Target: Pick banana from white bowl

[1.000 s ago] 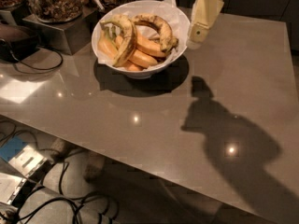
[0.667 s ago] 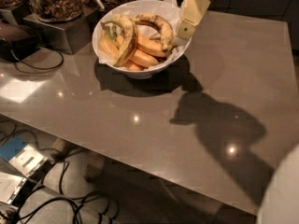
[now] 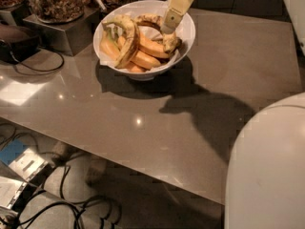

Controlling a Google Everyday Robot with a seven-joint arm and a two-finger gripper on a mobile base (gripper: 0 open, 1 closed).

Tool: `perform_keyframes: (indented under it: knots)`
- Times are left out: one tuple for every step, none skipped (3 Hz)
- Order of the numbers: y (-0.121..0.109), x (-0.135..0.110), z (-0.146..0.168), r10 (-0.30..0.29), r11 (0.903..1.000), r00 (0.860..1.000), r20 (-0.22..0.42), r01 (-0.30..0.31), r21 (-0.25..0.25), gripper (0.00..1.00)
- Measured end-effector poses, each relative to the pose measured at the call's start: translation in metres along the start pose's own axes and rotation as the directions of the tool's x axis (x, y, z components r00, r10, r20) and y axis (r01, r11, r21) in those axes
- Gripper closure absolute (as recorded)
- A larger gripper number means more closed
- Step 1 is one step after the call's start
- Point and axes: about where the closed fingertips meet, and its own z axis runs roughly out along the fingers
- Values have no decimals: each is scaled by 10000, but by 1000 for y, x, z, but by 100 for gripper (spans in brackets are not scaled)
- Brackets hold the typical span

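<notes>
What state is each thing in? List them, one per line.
gripper: over the white bowl, tip just above the banana.
banana: lying in the bowl, not lifted.
white bowl: upright on the table, holding several bananas.
pale spotted banana: draped over the orange bananas.

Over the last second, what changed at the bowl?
The gripper swung leftward in the view, from beside the white bowl to over it, just above the banana. No grasp visible. More of the robot's white body entered at lower right. Bowl, other bananas and table stayed put.
</notes>
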Motion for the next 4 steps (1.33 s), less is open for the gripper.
perform_keyframes:
  knots:
    - [-6, -3, 11, 488, 9987, 9987, 127, -486, -151, 0]
    - [-15, -3, 24, 1105, 9933, 9939, 62, -1103, -335, 0]
    - [-24, -3, 36, 1703, 9843, 9854, 44, -1699, -472, 9]
    - [-32, -1, 42, 2204, 9744, 9754, 51, -2199, -479, 18]
